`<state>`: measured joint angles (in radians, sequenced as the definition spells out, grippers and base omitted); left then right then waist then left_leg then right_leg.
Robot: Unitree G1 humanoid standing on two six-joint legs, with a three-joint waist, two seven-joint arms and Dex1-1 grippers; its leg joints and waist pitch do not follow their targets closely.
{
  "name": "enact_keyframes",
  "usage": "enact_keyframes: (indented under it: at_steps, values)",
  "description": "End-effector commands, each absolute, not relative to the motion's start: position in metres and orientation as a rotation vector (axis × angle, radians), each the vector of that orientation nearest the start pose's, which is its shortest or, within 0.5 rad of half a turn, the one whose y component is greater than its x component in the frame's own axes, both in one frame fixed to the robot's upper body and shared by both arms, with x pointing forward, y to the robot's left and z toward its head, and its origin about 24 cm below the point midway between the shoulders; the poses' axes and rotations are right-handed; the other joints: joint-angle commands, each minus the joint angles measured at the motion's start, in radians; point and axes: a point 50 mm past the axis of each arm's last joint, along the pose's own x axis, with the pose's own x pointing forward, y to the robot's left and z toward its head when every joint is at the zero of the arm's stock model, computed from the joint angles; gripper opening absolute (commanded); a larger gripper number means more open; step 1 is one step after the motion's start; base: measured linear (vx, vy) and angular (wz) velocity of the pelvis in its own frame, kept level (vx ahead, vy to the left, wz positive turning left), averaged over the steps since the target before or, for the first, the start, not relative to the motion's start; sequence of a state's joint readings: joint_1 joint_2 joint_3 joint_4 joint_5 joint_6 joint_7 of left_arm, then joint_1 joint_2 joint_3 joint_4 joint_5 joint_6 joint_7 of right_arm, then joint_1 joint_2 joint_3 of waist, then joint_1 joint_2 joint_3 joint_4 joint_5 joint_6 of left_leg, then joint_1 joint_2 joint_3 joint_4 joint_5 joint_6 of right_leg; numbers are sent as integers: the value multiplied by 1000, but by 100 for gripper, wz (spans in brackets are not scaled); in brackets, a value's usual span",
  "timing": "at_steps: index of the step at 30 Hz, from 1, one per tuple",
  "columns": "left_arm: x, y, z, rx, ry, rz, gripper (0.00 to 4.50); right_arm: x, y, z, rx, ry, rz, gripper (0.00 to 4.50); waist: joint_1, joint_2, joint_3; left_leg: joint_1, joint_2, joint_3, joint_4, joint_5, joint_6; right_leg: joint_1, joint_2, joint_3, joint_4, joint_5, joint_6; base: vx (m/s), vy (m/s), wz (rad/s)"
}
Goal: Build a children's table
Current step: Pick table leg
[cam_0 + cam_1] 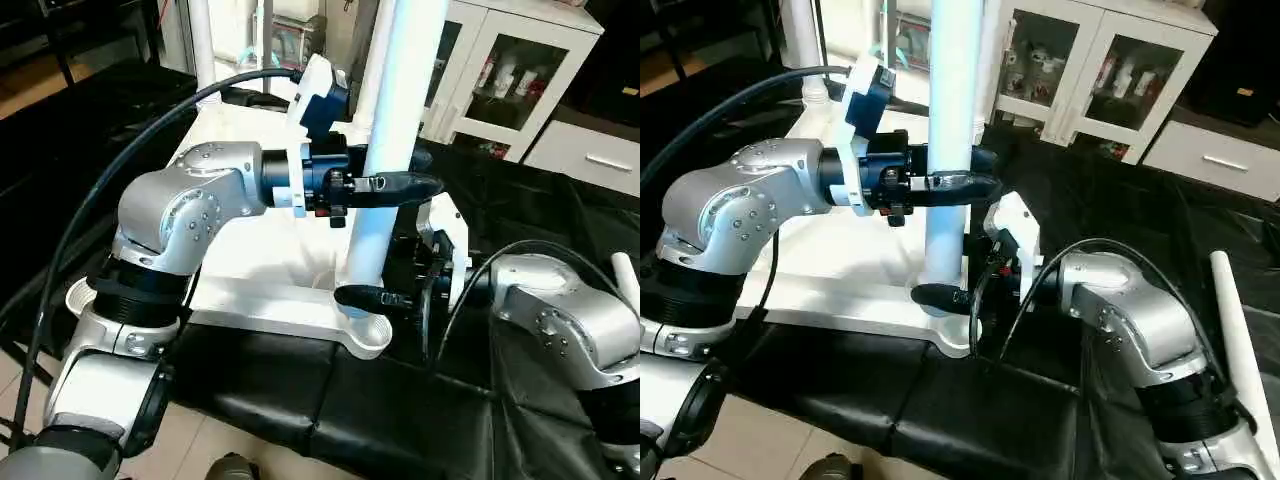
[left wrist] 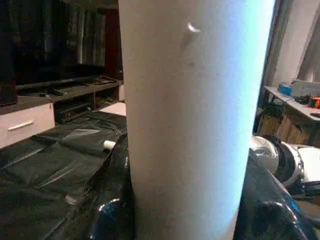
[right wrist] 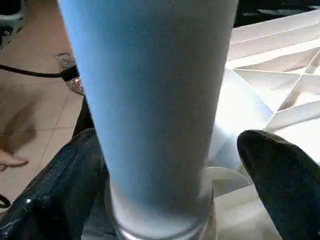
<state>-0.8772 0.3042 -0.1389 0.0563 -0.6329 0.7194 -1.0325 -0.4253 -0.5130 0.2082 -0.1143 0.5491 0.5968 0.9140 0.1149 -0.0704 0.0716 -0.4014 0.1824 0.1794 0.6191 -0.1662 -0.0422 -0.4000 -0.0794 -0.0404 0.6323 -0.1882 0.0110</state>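
Observation:
The children's table top lies upside down on a black padded surface, ribs up. A white tube leg stands upright in its near right corner socket. My left gripper is shut on this leg partway up, one black finger across its front. My right gripper stands open around the leg's foot just above the socket. Its fingers sit on either side, and one stands clear of the tube. Another leg stands at a far corner. A loose leg lies at the right.
The near left corner socket is empty. A white glass-door cabinet stands behind on the right, and black sheeting covers the surface beyond the table top. A black cable arcs over my left arm. Tiled floor lies below the near edge.

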Motion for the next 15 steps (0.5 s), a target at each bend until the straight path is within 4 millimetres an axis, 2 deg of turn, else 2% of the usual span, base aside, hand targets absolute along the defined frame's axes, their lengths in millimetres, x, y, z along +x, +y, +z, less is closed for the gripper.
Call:
enact_keyframes:
  at_steps: [1, 7, 13, 15]
  values:
    - [304, 55, 233, -35, -36, -1569, 186, 279, -123, 129, -7, 208, 1252, 450, 1, 11, -80, 36, 44, -13, -82, -204, -62, 42, -62, 32, -61, -108, -222, 0, 0, 0]
    - [302, 53, 231, -33, -26, -1586, 186, 280, -119, 133, 19, 176, 1273, 450, 2, 15, -81, 37, 44, -13, -83, -205, -64, 42, -61, 32, -61, -104, -224, 0, 0, 0]
    - [302, 54, 231, -23, -20, -1593, 186, 279, -120, 134, 18, 171, 1276, 450, 1, 14, -80, 37, 43, -13, -84, -216, -68, 42, -61, 32, -63, -119, -219, 0, 0, 0]
    - [301, 56, 231, -16, -16, -1596, 186, 279, -122, 134, 17, 174, 1279, 421, 1, 14, -80, 38, 44, -13, -84, -221, -69, 41, -61, 32, -63, -125, -218, 0, 0, 0]
